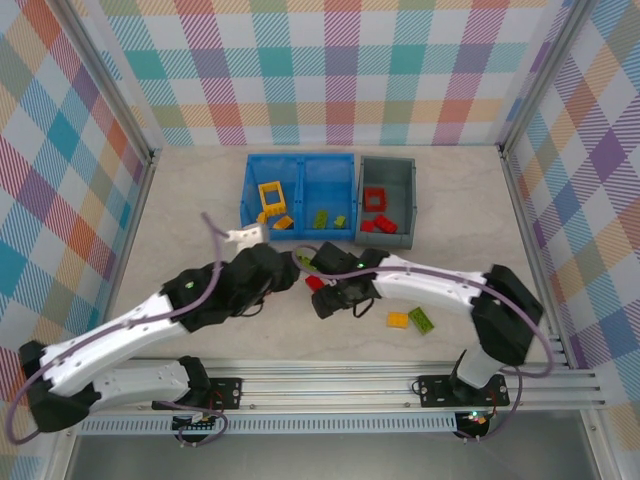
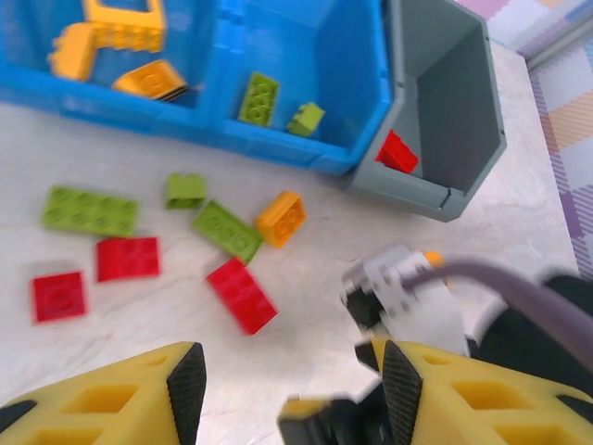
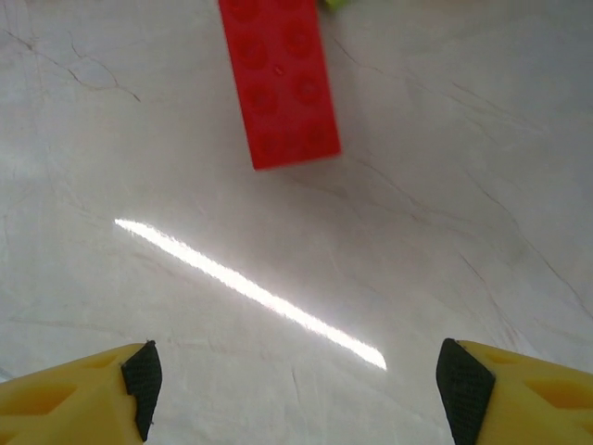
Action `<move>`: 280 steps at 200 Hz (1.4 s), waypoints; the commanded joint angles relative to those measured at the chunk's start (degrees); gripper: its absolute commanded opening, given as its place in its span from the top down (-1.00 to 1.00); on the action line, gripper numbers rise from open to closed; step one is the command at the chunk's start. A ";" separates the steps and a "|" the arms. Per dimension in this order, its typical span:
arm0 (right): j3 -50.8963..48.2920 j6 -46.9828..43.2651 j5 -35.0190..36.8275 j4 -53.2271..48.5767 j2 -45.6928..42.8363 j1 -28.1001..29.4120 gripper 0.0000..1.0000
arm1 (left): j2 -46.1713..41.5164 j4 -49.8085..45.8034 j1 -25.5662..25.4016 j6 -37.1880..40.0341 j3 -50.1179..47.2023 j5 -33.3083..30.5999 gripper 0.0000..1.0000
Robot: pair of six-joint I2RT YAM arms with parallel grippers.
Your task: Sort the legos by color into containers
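Loose legos lie on the table in front of the bins: a long lime brick (image 2: 90, 210), a small lime one (image 2: 185, 189), another lime (image 2: 227, 231), an orange one (image 2: 281, 219) and three red ones (image 2: 241, 295) (image 2: 128, 258) (image 2: 57, 297). The blue bin (image 1: 300, 165) holds yellow pieces (image 2: 120, 23) on its left and lime ones (image 2: 259, 97) on its right. The grey bin (image 1: 385, 168) holds red bricks (image 2: 397, 152). My left gripper (image 2: 293, 394) is open and holds nothing. My right gripper (image 3: 301, 385) is wide open over bare table, with a red brick (image 3: 278, 79) just ahead.
Both grippers meet at the table's centre (image 1: 305, 282), and part of the right gripper (image 2: 398, 297) shows close to my left fingers. An orange brick (image 1: 398, 320) and a lime brick (image 1: 421, 320) lie apart, under the right arm. Checked walls enclose the table.
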 commanded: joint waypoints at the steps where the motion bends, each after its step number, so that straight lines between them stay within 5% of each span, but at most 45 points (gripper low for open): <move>1: 5.76 -6.43 -2.40 2.51 5.96 -1.68 -0.61 | -8.34 -9.24 -0.83 -7.53 -3.28 -4.32 -0.10; 53: 13.83 -8.63 -1.55 2.00 17.27 -4.26 -0.46 | -23.20 -16.93 -0.83 -11.89 -7.03 -5.83 -0.10; 96: 16.99 -8.80 -1.61 1.85 21.29 -4.21 -0.06 | -22.39 -16.11 -0.83 -10.35 -6.82 -5.28 -0.10; 162: 15.38 -7.95 -2.28 3.00 20.91 -3.90 0.26 | -21.22 -13.41 -0.83 -6.68 -6.10 -4.12 -0.12; 233: 6.11 -3.41 1.67 -0.76 -2.78 -5.04 0.41 | -12.75 -2.28 -0.83 1.12 -2.81 5.70 -0.15; 280: 7.08 -2.35 5.06 -6.65 -8.88 -19.63 0.41 | 6.59 10.64 -1.00 7.48 5.64 13.59 -0.14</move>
